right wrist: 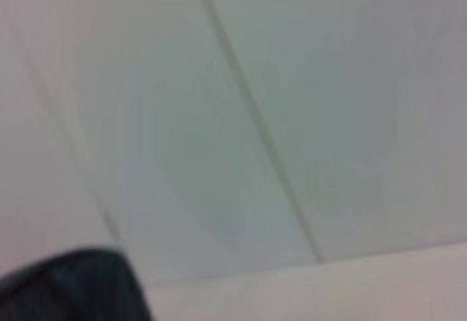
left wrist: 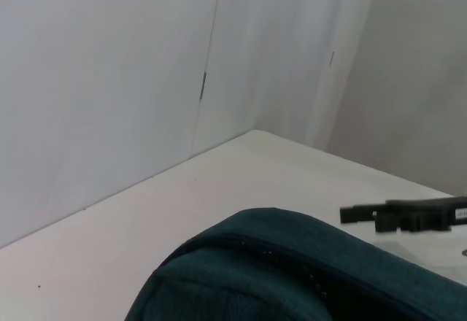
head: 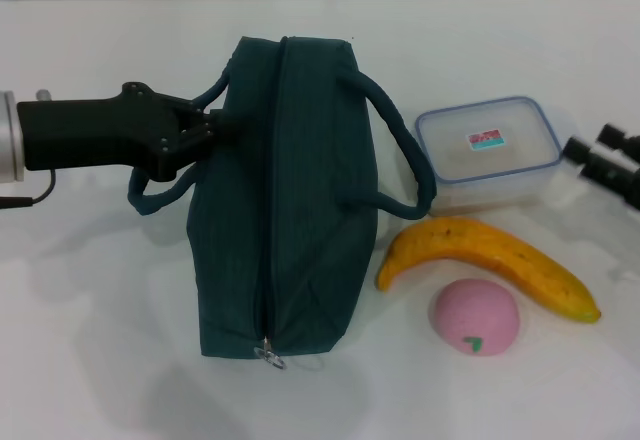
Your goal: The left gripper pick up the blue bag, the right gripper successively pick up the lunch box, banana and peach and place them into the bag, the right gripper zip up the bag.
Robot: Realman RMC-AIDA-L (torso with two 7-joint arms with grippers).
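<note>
Your left hand reaches in from the left edge of the head view and meets the left side of the bag, at the near handle. Its fingertips are lost against the dark fabric, so you cannot tell whether they are apart or closed, nor whether they have the handle.

The bag lies on the white counter, zipper running along its top with the ring pull at the end nearest you. The zipper appears closed along its length. One handle loops out on each side.

Your right hand shows only at the right edge of the head view, just beside the box; its fingers are open.

The box sits right of the bag, lid on. The banana lies in front of the box, its one end near the bag's right side. The peach rests just in front of the banana, close to touching it.

The left wrist view shows the bag's top and the right hand beyond it.
</note>
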